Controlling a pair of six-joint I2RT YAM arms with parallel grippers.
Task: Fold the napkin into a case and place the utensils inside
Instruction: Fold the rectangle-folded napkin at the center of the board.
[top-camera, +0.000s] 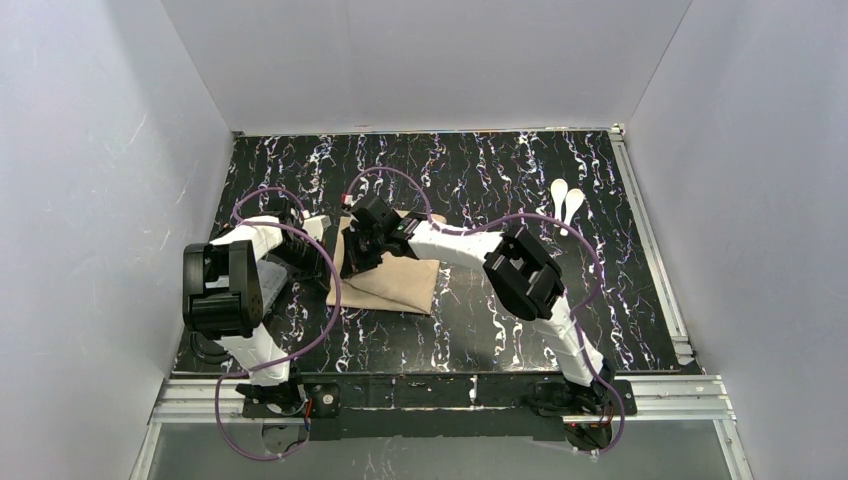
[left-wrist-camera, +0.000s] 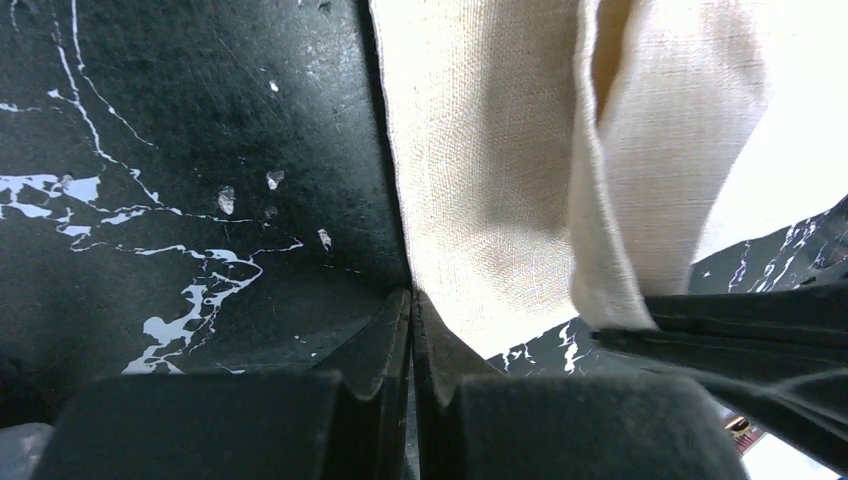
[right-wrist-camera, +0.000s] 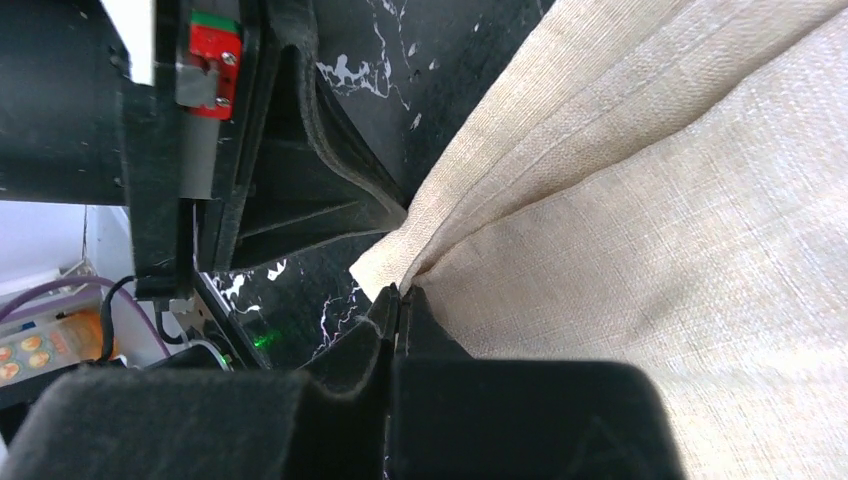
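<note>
**Top external and wrist views: napkin (top-camera: 395, 278) pinch status**

We see the napkin lying partly folded at centre-left of the top external frame, on the black marbled table (top-camera: 500, 330). In the left wrist view, the left gripper (left-wrist-camera: 411, 297) has its jaws pressed together on the napkin's edge. In the right wrist view, the right gripper (right-wrist-camera: 400, 292) is clamped tight on a folded corner. The utensils (top-camera: 566, 200) lie side by side at upper right, well apart from the napkin.

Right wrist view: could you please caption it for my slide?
Right gripper pinching the beige napkin at its corner, left gripper alongside.
</note>
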